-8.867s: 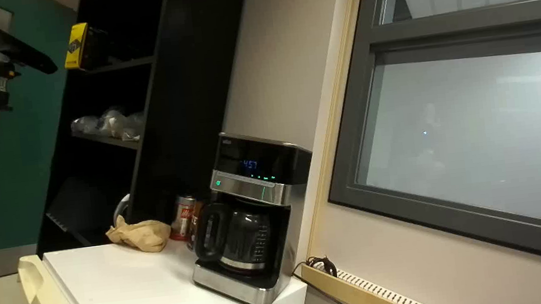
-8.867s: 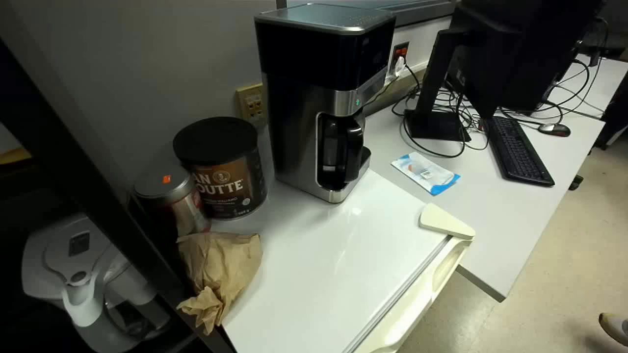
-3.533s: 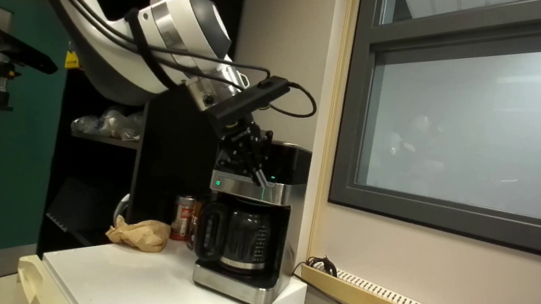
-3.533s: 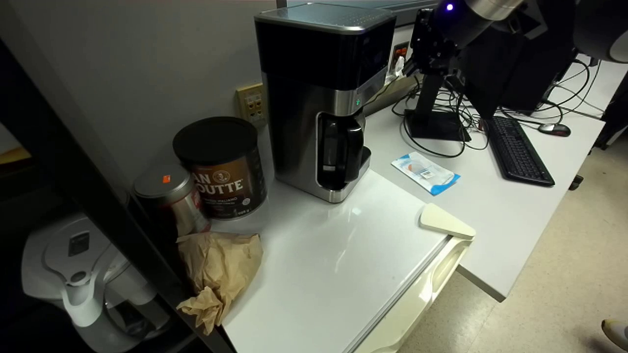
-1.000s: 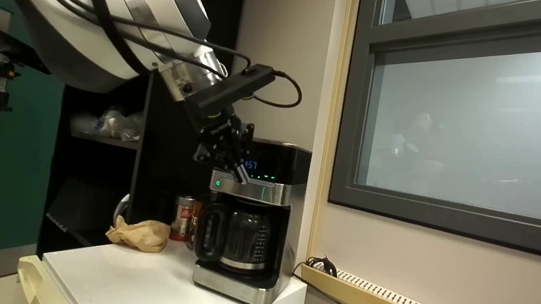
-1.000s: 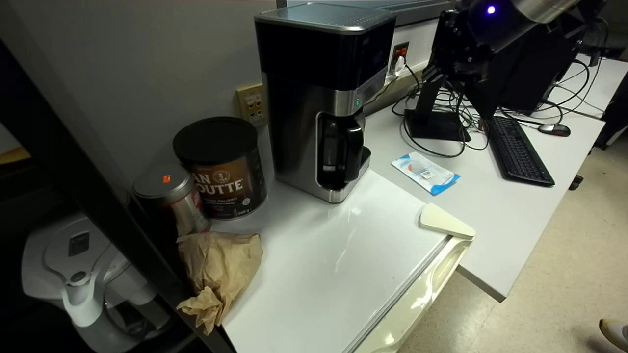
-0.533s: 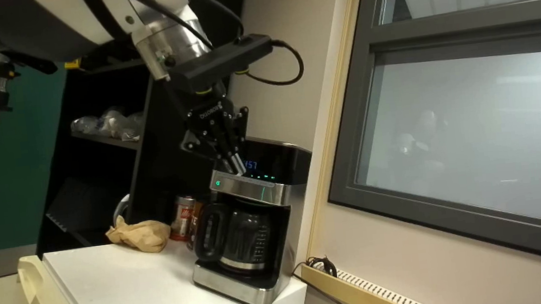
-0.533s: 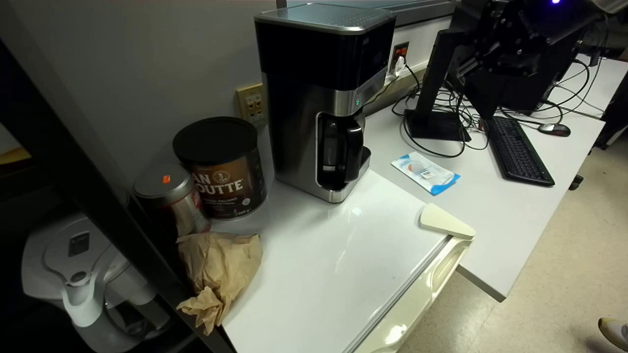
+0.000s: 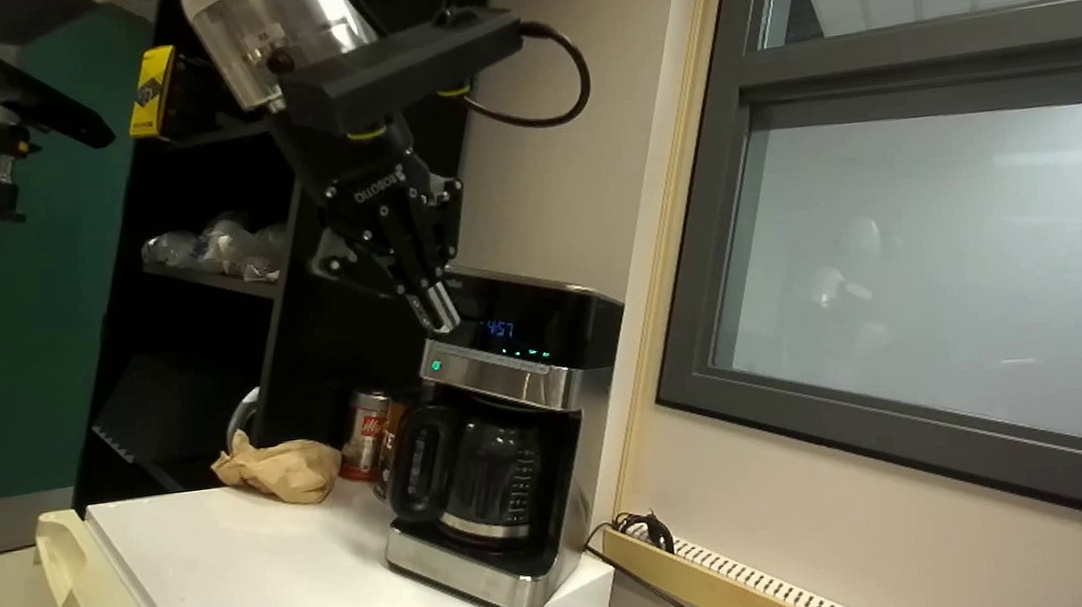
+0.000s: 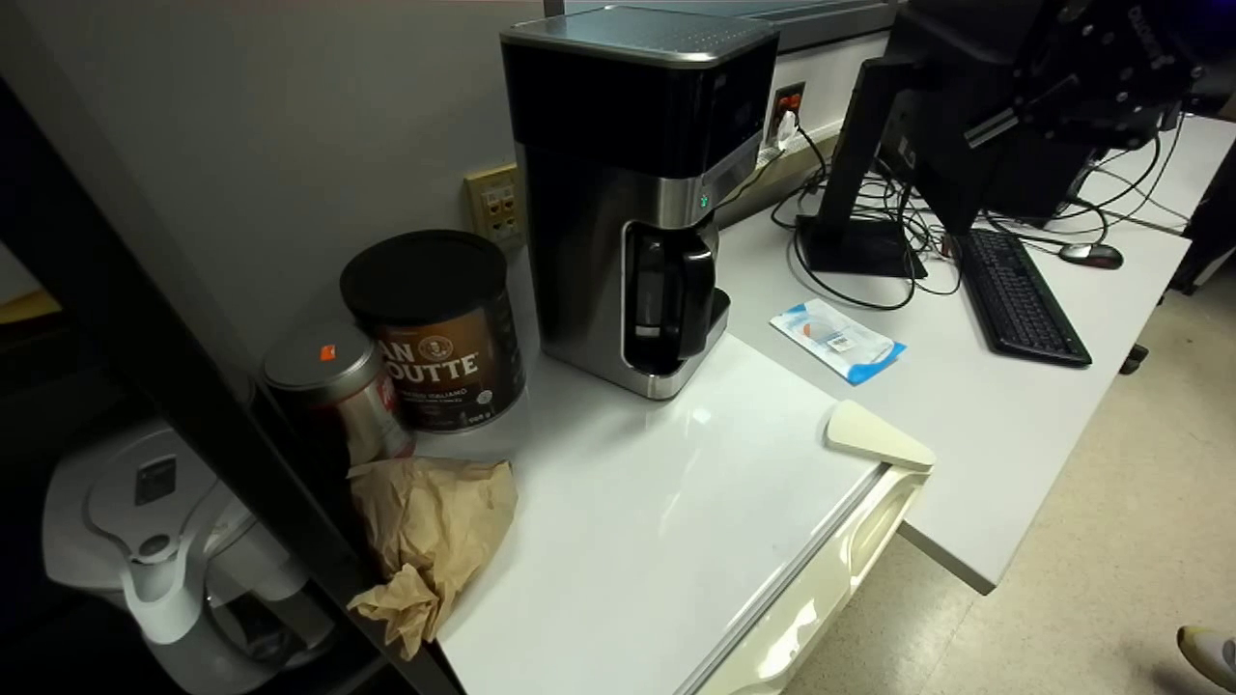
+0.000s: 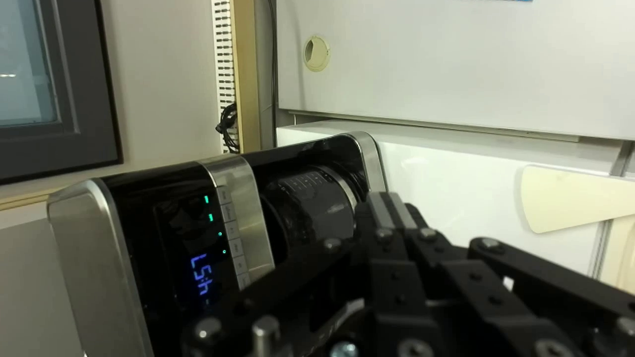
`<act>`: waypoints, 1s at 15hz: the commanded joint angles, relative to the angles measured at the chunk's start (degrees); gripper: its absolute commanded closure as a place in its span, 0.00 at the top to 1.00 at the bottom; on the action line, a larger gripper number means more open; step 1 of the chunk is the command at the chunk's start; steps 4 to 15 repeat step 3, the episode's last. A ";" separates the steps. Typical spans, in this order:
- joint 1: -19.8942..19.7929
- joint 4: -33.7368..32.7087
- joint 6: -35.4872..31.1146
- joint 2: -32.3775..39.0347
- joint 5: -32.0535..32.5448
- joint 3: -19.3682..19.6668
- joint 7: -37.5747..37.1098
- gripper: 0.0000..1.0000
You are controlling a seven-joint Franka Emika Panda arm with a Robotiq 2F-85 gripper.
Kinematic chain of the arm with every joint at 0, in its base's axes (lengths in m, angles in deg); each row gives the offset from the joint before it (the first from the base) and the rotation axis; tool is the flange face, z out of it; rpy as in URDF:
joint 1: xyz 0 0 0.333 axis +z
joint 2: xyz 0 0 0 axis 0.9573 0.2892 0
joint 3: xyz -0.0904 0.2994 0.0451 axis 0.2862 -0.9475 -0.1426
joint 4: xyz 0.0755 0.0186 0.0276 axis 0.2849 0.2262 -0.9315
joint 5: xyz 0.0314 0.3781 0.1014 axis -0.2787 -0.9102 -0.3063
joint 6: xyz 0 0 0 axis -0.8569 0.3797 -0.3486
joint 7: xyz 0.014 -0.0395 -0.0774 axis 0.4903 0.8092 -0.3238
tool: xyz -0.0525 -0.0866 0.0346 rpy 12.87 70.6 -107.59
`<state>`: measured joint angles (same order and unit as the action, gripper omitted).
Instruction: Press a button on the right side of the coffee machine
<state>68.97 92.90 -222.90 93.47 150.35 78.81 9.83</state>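
Note:
The black and silver coffee machine (image 9: 516, 447) stands upright on a white cabinet top, its dark carafe (image 9: 494, 479) inside. Its display (image 11: 201, 275) glows blue with several small green lights beside it. A row of small buttons (image 11: 231, 230) borders the silver strip in the wrist view. My gripper (image 9: 437, 322) is shut with nothing between its fingers. It hangs before the machine's upper left front in that exterior view, overlapping the black panel there. The fingertips stand clear of the machine's front in an exterior view, where my gripper (image 10: 992, 127) shows against the monitor.
A brown paper bag (image 10: 435, 541), a dark coffee tub (image 10: 439, 333) and a red can (image 10: 338, 391) sit on the cabinet beside the machine. A monitor stand (image 10: 855, 246), keyboard (image 10: 1019, 299) and blue-white packet (image 10: 838, 340) lie on the neighbouring desk. A dark shelf (image 9: 370, 211) rises behind.
Over the last second my shut gripper has drawn up and back, away from the coffee machine's button strip. More of the display and green lights shows now. The machine has not moved.

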 commanded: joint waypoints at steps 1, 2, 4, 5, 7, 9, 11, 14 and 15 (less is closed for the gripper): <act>-0.65 3.22 -4.06 -2.95 3.90 1.52 0.32 0.01; -2.39 3.76 -4.15 -3.49 4.05 -0.06 0.93 0.01; -2.65 4.03 -4.65 -3.63 4.63 -0.02 0.85 0.01; -2.65 4.03 -4.65 -3.63 4.63 -0.02 0.85 0.01; -2.65 4.03 -4.65 -3.63 4.63 -0.02 0.85 0.01; -2.65 4.03 -4.65 -3.63 4.63 -0.02 0.85 0.01; -2.65 4.03 -4.65 -3.63 4.63 -0.02 0.85 0.01; -2.65 4.03 -4.65 -3.63 4.63 -0.02 0.85 0.01; -2.65 4.03 -4.65 -3.63 4.63 -0.02 0.85 0.01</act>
